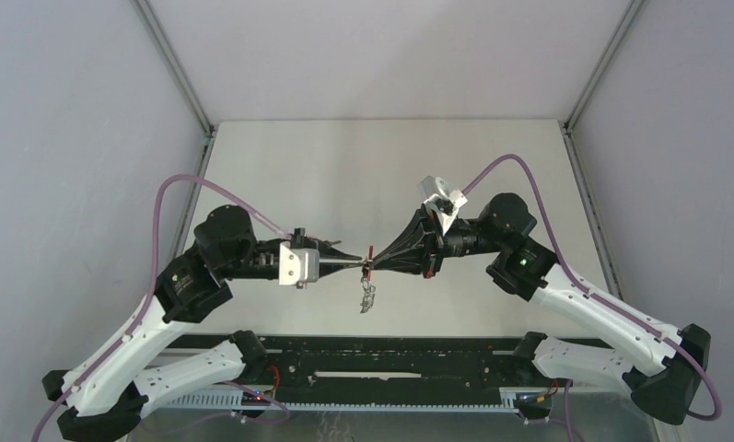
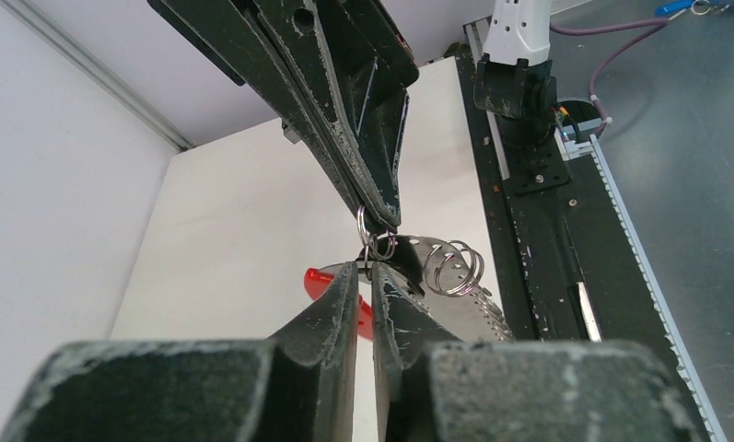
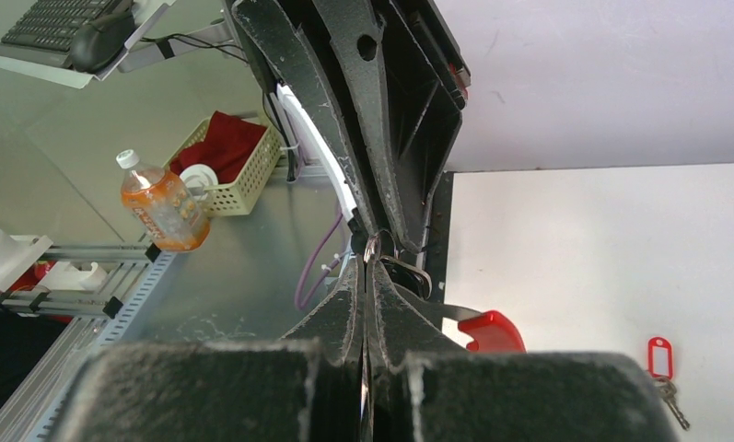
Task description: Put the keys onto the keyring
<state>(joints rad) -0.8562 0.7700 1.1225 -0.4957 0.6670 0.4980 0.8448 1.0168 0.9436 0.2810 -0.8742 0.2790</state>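
Over the matte white table [image 1: 344,166], we saw the left gripper [image 2: 367,269] nearly closed, pinching the keyring [image 2: 473,308] at its tips. The right gripper [image 2: 381,219], tip to tip with it, was clenched on a thin wire ring [image 2: 363,230]. We judged that the slick metal could twist out of such shallow fingertip holds and drop. The keyring hung just below the jaws: red plastic arc, grey strip, springy loops. The red-tagged key [image 3: 658,354] lay flat, well aside from the right jaws.
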